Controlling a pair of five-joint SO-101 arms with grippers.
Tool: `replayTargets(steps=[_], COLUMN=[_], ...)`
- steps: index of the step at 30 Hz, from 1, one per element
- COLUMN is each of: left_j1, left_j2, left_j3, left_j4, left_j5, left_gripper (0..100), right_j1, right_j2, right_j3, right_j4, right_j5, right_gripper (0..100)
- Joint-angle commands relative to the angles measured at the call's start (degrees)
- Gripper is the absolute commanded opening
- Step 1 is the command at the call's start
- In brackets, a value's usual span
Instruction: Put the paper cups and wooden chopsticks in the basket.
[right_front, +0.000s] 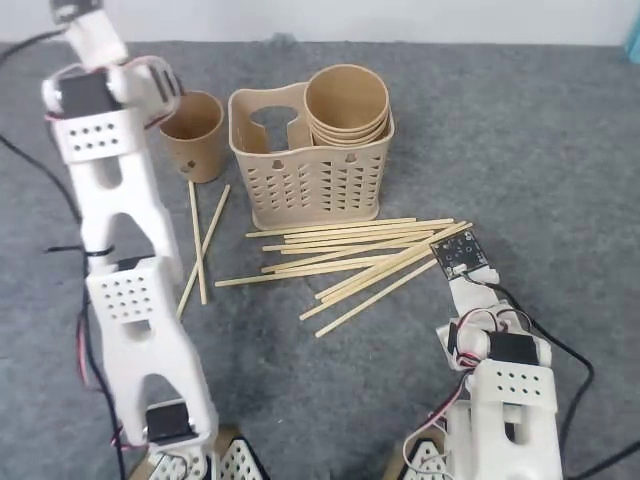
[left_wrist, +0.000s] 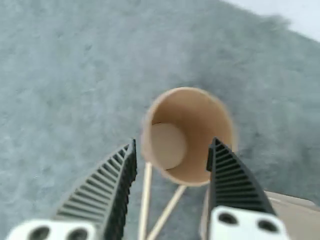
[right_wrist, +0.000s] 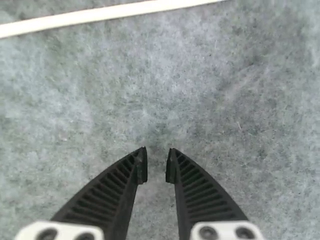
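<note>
Basket (right_front: 310, 185): beige plastic with perforated walls and two compartments. It stands upright near the middle of the table's far edge. The right compartment holds a stack of cups (right_front: 346, 105), nested with mouths up. The left compartment shows a panel with a cut-out.

Loose cup (right_front: 193, 135): brown paper, upright and empty, just beside the basket's left wall.

Chopsticks (right_front: 360, 255): pale wooden sticks lying flat in a fanned pile on the table, just in front of the basket. Two sticks (right_front: 197, 245) lie crossed in front of the loose cup.
</note>
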Motion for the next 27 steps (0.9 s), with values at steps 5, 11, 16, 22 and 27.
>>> replayTargets(steps=[5, 11, 16, 22, 27], left_j1=[-0.88, -0.53, -0.09, 0.35, -0.09], left_j2=[-1.67, 4.57, 9.58, 10.9, 9.67], left_j3=[4.53, 9.98, 7.34, -1.01, -5.67], left_j4=[0.53, -7.03, -5.71, 1.14, 2.02], left_j5=[-5.01, -4.92, -4.92, -5.01, -4.92], left_gripper=[22, 22, 17, 2, 1], right_j1=[-0.31, -0.22, -0.22, -0.31, -0.31], right_j2=[-1.45, -1.45, -1.45, -1.45, -1.45], right_j3=[-0.35, -0.35, -0.35, -0.35, -0.35], right_j4=[0.04, 0.4, 0.4, 0.31, 0.31], right_j5=[0.79, 0.79, 0.79, 0.79, 0.79], right_gripper=[7.5, 7.5, 7.5, 7.5, 7.5])
